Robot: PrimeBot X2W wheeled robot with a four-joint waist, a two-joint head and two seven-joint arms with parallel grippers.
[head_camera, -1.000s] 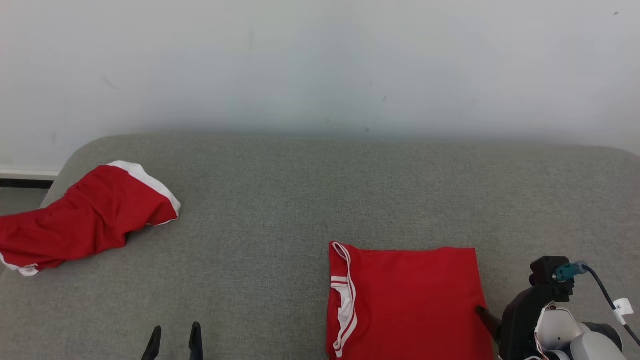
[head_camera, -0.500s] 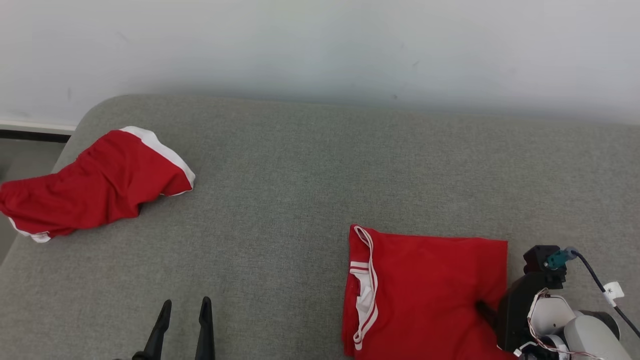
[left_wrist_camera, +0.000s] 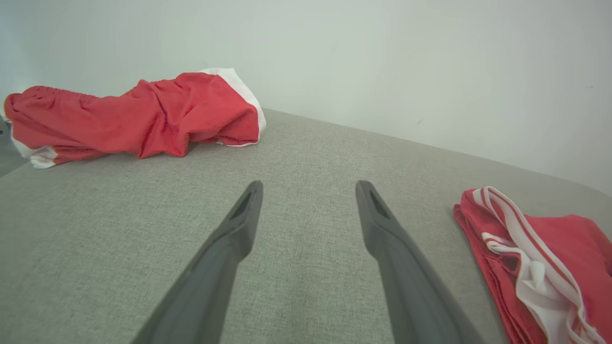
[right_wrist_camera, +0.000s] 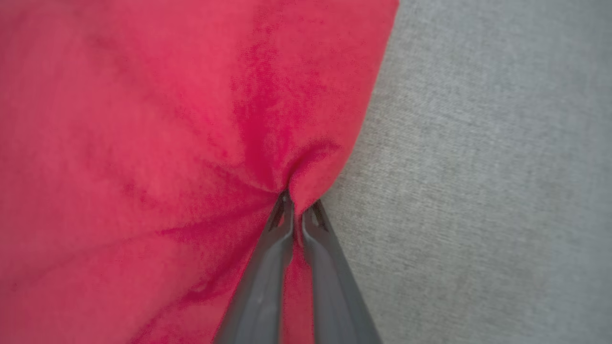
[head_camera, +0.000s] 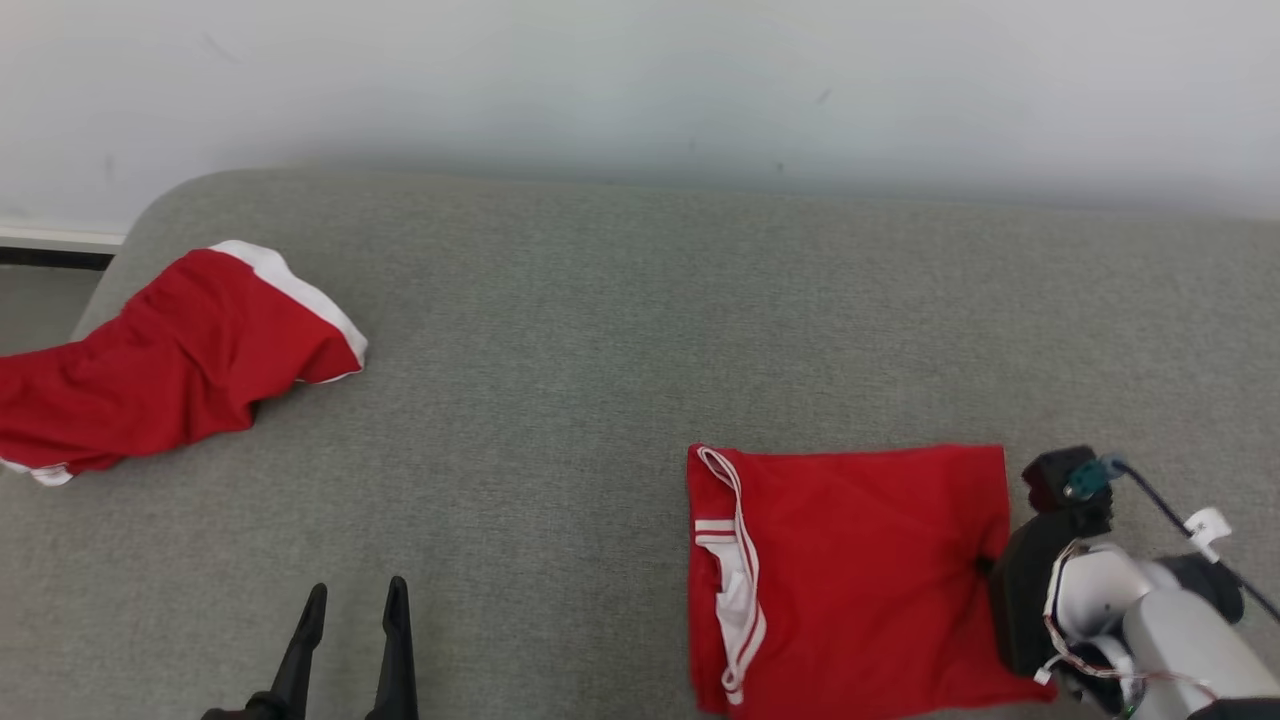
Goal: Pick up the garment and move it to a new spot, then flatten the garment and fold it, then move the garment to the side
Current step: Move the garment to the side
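Note:
A folded red garment [head_camera: 860, 570] with white striped trim lies on the grey couch at the lower right of the head view; its trimmed edge [left_wrist_camera: 530, 258] shows at the right of the left wrist view. My right gripper [right_wrist_camera: 296, 203] is shut on the garment's right edge [right_wrist_camera: 306, 177], pinching a fold of red cloth between its fingers. In the head view the right gripper [head_camera: 985, 566] meets the cloth at that edge. My left gripper [head_camera: 353, 600] stands open over bare cushion at the lower left, apart from any cloth, fingers [left_wrist_camera: 239, 224] spread.
A second red garment [head_camera: 170, 365] with a white band lies crumpled at the couch's far left edge, also seen as the crumpled garment [left_wrist_camera: 138, 114]. The grey cushion [head_camera: 600, 380] stretches between them. A pale wall [head_camera: 640, 80] rises behind. A cable [head_camera: 1160, 500] trails from my right wrist.
The head camera has shifted, so the whole scene sits differently. The folded garment's right edge now puckers where my right gripper holds it. The left gripper stays open.

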